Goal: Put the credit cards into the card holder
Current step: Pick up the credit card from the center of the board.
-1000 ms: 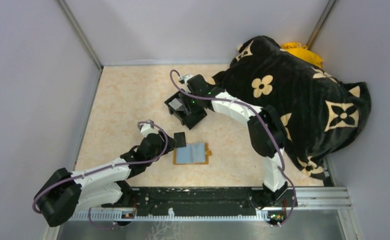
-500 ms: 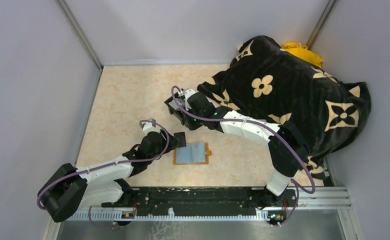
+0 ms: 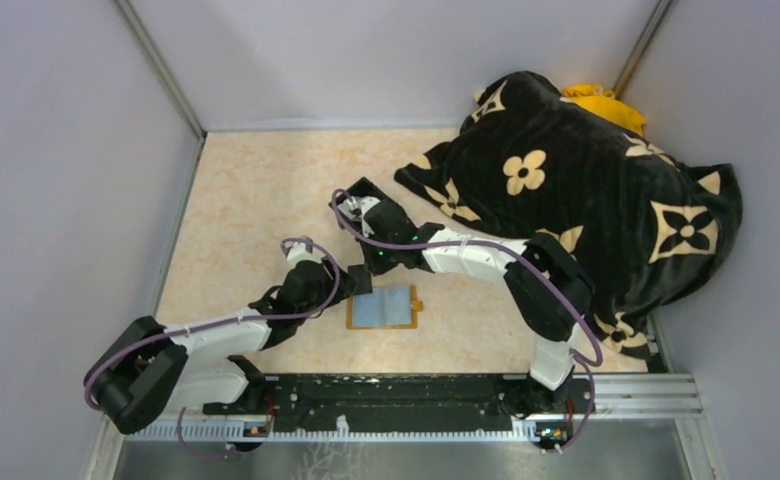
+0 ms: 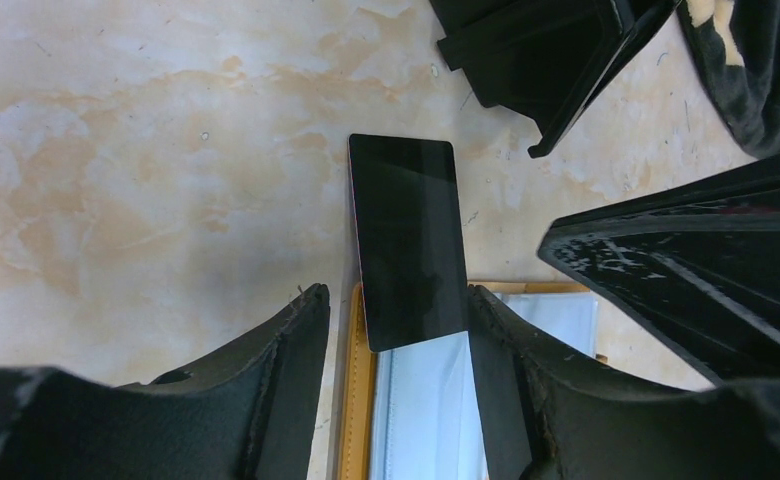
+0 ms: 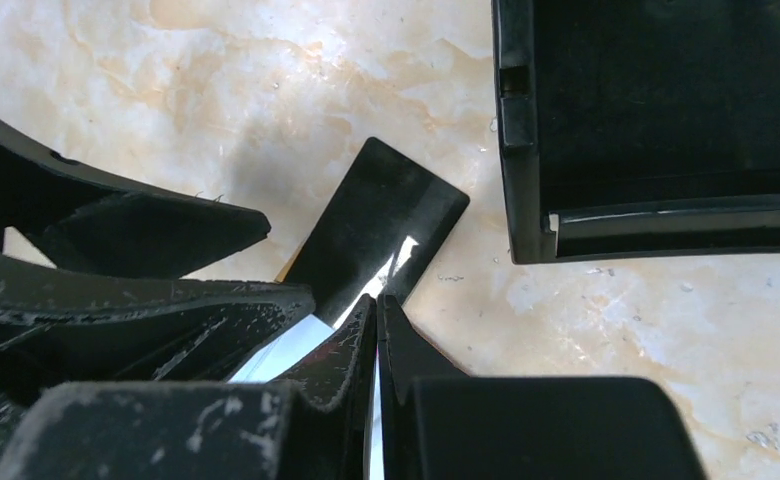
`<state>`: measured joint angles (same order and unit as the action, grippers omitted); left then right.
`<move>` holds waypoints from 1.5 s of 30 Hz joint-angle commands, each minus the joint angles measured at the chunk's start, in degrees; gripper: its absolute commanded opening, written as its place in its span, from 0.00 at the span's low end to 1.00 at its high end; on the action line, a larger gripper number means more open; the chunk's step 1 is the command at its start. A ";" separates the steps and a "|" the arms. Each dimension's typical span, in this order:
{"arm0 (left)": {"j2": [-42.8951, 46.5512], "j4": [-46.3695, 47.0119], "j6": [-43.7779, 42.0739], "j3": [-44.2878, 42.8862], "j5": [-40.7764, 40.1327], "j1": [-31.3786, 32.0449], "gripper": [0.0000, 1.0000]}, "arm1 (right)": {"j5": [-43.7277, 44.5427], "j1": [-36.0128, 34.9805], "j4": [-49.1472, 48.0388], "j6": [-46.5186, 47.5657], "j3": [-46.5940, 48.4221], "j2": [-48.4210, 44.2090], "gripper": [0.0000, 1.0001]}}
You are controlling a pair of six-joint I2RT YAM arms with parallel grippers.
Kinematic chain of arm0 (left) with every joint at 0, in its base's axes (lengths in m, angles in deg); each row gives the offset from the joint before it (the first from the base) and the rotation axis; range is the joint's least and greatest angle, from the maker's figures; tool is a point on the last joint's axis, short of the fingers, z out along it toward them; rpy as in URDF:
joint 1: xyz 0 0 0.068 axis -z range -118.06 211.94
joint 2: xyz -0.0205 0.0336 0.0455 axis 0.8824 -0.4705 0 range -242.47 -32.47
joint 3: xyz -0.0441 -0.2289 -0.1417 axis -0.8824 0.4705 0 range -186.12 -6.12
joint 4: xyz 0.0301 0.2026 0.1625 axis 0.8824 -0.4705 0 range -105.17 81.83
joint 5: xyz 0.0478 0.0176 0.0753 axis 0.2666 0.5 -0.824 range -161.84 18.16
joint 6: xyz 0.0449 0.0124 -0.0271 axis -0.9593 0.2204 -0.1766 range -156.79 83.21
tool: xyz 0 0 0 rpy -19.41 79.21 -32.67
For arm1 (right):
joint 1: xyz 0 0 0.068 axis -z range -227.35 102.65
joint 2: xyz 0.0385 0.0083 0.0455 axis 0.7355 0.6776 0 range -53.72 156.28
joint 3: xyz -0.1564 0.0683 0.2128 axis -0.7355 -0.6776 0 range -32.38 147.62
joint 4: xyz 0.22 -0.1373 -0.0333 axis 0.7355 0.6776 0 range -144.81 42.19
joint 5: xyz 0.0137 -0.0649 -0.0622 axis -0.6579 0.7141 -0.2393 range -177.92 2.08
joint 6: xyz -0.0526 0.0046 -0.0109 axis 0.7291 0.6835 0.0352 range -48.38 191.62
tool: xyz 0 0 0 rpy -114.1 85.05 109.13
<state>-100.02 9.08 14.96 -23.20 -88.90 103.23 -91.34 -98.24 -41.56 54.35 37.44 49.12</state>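
Observation:
The card holder [image 3: 394, 308] lies open on the table, orange-tan with pale blue-grey panels [image 4: 421, 410]. A dark credit card [image 4: 406, 230] lies flat with its near end over the holder's edge. My left gripper [image 4: 396, 292] is open and straddles that end: the right finger touches the card's edge and a gap shows at the left finger. My right gripper [image 5: 377, 298] is shut, its tips at the card's [image 5: 386, 215] near corner above the holder's panel [image 5: 286, 350]. A thin pale sliver shows between its jaws; I cannot tell whether it is a card. From above both grippers, left [image 3: 344, 287] and right [image 3: 374, 265], meet at the holder's far left corner.
A black open-topped box [image 5: 521, 150] stands just beyond the card, a pale strip along its near inner wall; my right arm partly covers the box [image 3: 364, 190]. A black blanket with tan flowers [image 3: 586, 190] fills the right side, a yellow thing [image 3: 596, 105] behind it. Grey walls enclose the table.
My right gripper has left the black box, moved nearer to the dark card and holder, and shut. My left gripper has stayed open around the card, its arm shifting only slightly.

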 commanded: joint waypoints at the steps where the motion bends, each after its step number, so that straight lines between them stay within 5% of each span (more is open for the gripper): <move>1: -1.35 2.89 -0.92 0.56 1.69 -0.67 0.59 | -1.30 -0.43 -3.97 -1.08 0.52 2.14 0.02; 34: -9.88 10.43 -1.89 0.54 5.88 -2.80 0.58 | -2.31 0.22 -6.03 -3.62 -4.02 7.76 0.00; 45: -10.76 15.75 -2.18 2.72 7.04 -3.66 0.39 | -2.38 0.35 -6.45 -4.17 -5.30 7.74 0.00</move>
<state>-110.16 23.03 13.50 -21.76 -83.13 100.02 -93.00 -97.74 -48.79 50.52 33.42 55.64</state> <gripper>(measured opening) 0.425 0.006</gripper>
